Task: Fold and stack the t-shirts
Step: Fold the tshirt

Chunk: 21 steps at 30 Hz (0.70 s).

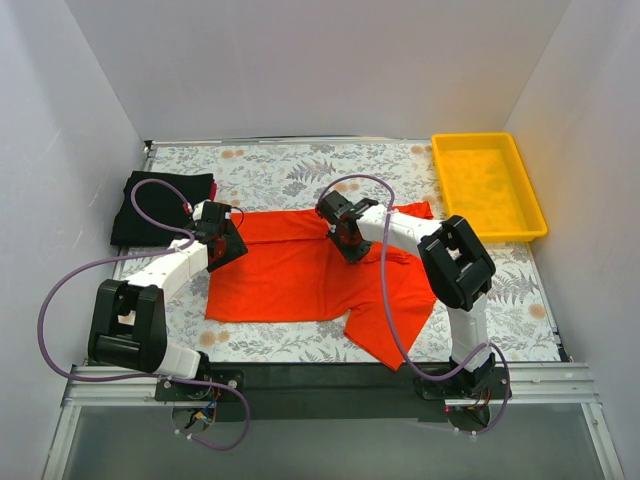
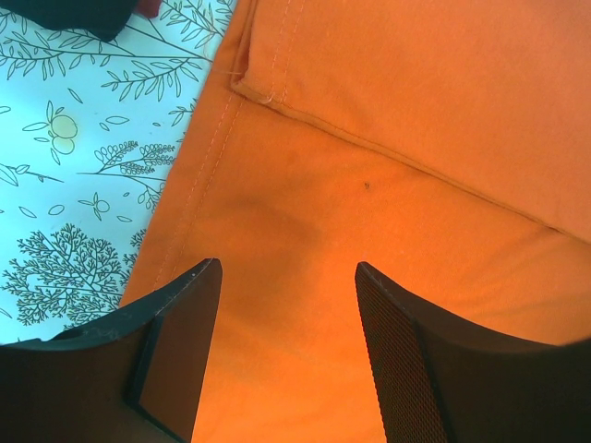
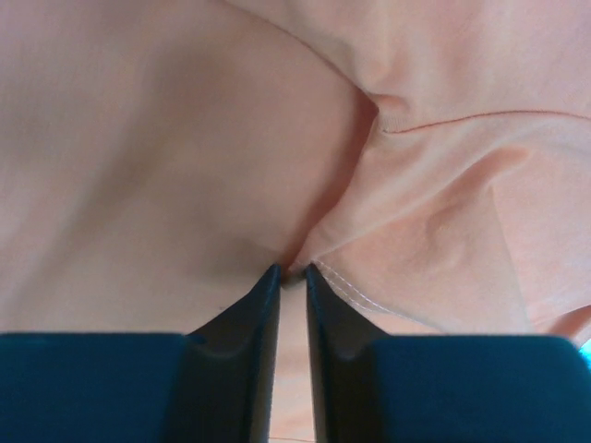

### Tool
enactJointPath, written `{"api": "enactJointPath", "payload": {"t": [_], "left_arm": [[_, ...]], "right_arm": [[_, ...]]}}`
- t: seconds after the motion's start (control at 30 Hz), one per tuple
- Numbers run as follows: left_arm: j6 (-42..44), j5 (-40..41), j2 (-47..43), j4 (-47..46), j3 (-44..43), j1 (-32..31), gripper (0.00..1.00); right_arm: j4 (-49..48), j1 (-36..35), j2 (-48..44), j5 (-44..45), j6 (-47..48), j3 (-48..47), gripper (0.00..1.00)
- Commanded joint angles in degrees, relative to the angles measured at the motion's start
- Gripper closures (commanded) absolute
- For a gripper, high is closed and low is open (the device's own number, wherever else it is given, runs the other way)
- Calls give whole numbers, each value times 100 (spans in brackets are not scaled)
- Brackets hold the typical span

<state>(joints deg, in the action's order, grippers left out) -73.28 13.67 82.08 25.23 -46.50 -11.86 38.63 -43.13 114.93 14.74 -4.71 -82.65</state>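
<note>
Orange-red t-shirt (image 1: 285,285) lies spread out. Right gripper (image 3: 292,269) pinches a ridge of its cloth, jaws almost together; left gripper (image 2: 287,268) gapes wide, empty, above its edge.

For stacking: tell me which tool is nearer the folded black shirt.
Left. The left tool is just right of the black shirt; the right tool pinches the orange shirt farther right.

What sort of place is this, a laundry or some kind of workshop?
Probably a robot test booth, not a laundry: plain white walls box in one table, and two robot arms bolted at its near edge reach over an orange-red t-shirt.
</note>
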Motion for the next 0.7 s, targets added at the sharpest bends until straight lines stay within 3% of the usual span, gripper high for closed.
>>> {"api": "enactJointPath", "payload": {"t": [0.0,0.17,0.67], "left_arm": [[50,13,-149,-45,-131,-36,44],[50,13,-158,-54,-131,-36,44],[59,-5,-114,-36,-131,-36,44]], "right_arm": [[-145,-2,38,152,-135,-67,81],[-137,-11,-67,117,-153,-93,98],[215,-2,-42,-806,-663,-690,99]]}}
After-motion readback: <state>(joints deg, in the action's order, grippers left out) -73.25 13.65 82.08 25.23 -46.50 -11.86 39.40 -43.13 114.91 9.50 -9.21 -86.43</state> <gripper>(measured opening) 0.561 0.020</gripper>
